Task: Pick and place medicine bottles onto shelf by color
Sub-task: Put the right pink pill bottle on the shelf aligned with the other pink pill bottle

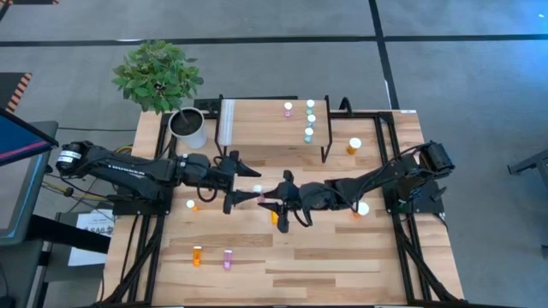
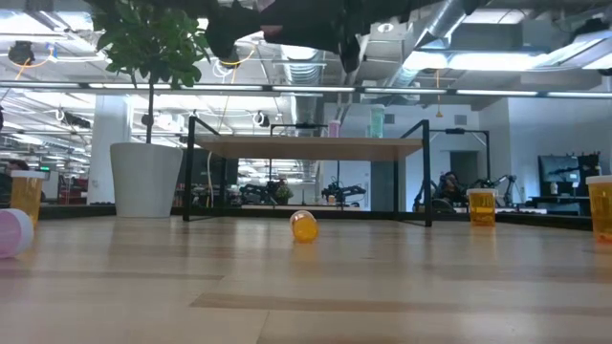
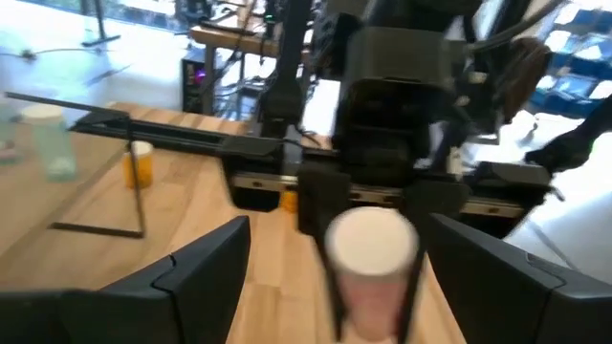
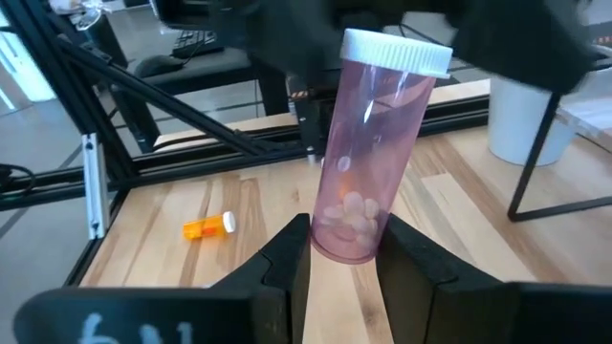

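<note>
pink bottle (image 4: 368, 158), white cap, pills inside

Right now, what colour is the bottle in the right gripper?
Translucent pink bottle with a white cap, clearest in the right wrist view.

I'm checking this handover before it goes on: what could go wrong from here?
The right gripper pinches the pink bottle only near its base, so the bottle may tilt or slip out.

The left gripper sits open around the bottle's white cap, very close to the right one; the fingers might collide in the handover.

If dropped, the bottle could land near the orange bottle lying on the table below.
</note>
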Controlling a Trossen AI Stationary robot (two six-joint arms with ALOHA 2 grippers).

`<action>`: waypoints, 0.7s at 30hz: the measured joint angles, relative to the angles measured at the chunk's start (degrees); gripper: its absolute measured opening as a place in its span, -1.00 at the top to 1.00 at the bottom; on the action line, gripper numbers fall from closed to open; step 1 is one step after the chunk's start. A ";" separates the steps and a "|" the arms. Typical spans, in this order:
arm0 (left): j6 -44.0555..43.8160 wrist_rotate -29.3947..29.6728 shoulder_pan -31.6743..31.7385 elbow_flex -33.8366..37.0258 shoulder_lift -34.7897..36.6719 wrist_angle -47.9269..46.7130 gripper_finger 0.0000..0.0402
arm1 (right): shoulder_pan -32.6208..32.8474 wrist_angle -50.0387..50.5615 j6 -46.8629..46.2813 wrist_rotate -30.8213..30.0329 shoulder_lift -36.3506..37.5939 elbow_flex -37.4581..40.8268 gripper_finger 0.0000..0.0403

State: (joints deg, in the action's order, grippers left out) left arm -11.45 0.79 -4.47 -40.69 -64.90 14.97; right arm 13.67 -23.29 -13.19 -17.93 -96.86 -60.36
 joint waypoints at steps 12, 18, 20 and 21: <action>-1.18 -1.91 0.03 -0.09 -1.81 1.86 -0.49 | 0.01 0.00 0.71 0.00 0.02 0.00 0.41; -1.95 -5.66 0.13 -0.11 -4.21 5.54 -0.49 | 0.25 -0.14 1.51 0.00 0.04 0.00 0.41; -2.20 -5.44 0.20 -0.11 -4.26 5.39 -0.49 | 0.29 -0.06 1.49 0.00 0.04 0.00 0.41; -2.22 -5.26 0.20 -0.11 -4.27 5.42 -0.49 | 0.38 -0.02 1.44 0.00 0.04 0.00 0.41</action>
State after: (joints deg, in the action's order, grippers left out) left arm -13.67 -4.47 -4.27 -40.80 -69.17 20.39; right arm 14.05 -23.31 -11.75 -17.93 -96.82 -60.36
